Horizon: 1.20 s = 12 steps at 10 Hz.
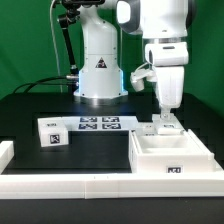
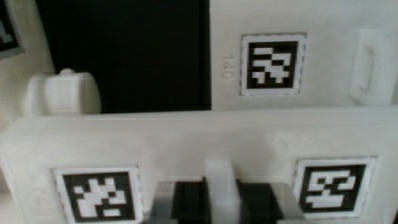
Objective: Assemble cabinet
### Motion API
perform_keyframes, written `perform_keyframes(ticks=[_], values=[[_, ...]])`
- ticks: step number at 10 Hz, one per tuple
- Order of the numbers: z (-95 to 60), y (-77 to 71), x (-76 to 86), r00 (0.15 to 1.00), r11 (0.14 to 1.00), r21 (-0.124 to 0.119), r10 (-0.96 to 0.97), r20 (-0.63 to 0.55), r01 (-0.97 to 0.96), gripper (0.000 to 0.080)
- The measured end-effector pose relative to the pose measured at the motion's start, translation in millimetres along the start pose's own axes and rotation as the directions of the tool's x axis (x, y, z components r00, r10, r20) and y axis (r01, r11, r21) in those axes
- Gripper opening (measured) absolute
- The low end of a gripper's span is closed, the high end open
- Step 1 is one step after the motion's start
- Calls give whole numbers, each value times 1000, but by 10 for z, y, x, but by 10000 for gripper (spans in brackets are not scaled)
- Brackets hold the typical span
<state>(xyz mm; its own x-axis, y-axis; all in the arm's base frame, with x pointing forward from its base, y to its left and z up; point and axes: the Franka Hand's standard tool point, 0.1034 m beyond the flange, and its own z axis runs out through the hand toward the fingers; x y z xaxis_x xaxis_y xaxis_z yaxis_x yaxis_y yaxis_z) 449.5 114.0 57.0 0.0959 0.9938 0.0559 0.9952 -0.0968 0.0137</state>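
Near the front corner of the surface (image 1: 30, 108) on the exterior view's right, the cabinet (image 1: 172, 158) lies as an open white tray. It seems far from finished: a loose tagged block (image 1: 52, 132) sits well apart toward the opposite side, beside the marker board (image 1: 97, 124), not yet joined. The arm reaches straight down, its gripper (image 1: 165, 120) at a separate tagged piece behind the cabinet. Its fingers stand nearly together about a pale strip; whether they clamp it I cannot tell.
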Motion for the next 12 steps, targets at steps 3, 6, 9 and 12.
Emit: perform_keyframes(ticks=[3,6,9,12], values=[[-37,72,17,1000,1000,-9,0,-2,0,68],[-47,94,22,1000,1000,-9,2,-1,-2,68],[-30,85,5,1000,1000,-5,5,0,-5,68],[-30,125,40,1000,1000,-5,2,-2,-2,68]])
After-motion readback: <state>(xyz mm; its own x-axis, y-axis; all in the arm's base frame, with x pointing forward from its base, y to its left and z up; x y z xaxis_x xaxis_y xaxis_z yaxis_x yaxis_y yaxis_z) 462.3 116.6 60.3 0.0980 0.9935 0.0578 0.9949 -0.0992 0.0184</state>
